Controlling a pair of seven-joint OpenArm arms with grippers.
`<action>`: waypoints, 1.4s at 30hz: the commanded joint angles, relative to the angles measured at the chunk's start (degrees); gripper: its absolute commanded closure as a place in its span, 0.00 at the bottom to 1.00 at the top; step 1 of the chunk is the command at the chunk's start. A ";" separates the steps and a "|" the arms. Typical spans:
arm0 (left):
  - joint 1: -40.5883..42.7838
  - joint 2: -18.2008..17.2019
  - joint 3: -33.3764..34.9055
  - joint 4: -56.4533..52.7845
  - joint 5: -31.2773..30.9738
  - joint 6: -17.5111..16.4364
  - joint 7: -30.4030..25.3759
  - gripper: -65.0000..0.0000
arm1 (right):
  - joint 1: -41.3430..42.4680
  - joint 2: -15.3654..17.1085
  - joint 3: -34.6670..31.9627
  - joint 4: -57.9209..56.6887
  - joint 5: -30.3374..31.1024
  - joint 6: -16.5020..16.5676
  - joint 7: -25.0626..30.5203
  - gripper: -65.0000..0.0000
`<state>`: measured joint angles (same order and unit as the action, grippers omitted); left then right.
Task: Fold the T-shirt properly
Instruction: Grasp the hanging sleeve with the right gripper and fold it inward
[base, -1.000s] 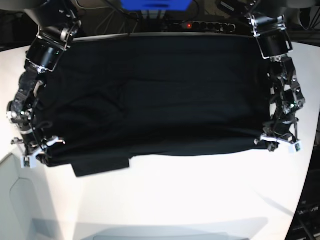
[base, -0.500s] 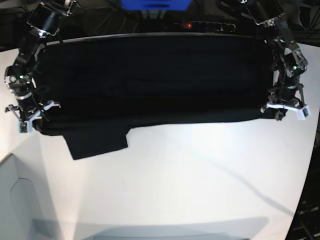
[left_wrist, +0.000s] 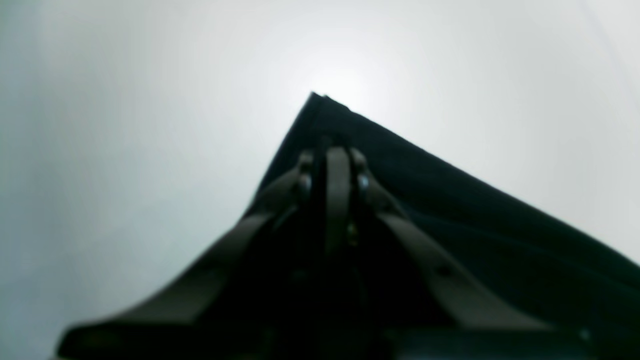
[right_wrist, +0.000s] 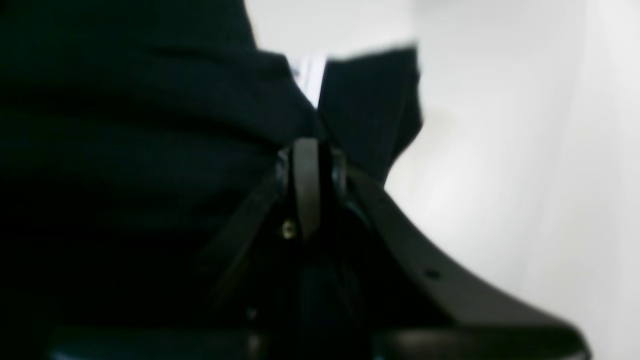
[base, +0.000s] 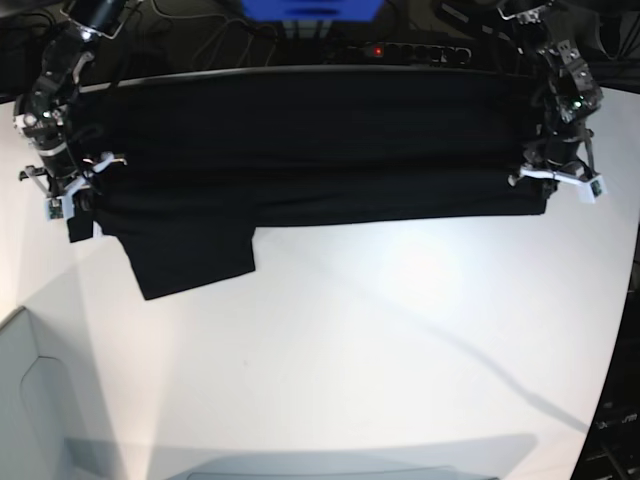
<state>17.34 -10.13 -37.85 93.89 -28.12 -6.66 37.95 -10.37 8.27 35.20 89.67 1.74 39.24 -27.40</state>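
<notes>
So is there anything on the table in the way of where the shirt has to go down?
Nothing visible is. Both grippers are already shut on the T-shirt: the left gripper on one end, the right gripper on the other. The white table in front of the shirt shows only shadows, no objects.

Both wrist views are blurred; your T-shirt (base: 300, 140) shows no print or label, and the counter (base: 400, 350) runs off the frame's bottom edge.
</notes>
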 joint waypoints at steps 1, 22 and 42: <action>0.02 -0.55 -0.35 0.84 -0.06 0.28 -1.25 1.00 | 0.31 0.91 0.01 0.31 0.42 0.76 0.89 1.00; 0.28 0.68 -0.70 1.01 -0.06 0.63 -1.16 0.61 | 6.11 -0.93 -4.74 11.47 0.33 0.76 -4.38 0.41; 0.81 0.68 -0.70 0.93 -0.06 0.63 -1.16 0.60 | 17.98 1.27 -7.90 -17.98 0.24 0.76 -8.78 0.42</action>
<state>18.35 -8.67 -38.17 93.86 -27.70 -6.00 37.91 7.53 9.26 27.20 71.53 2.87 39.53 -33.71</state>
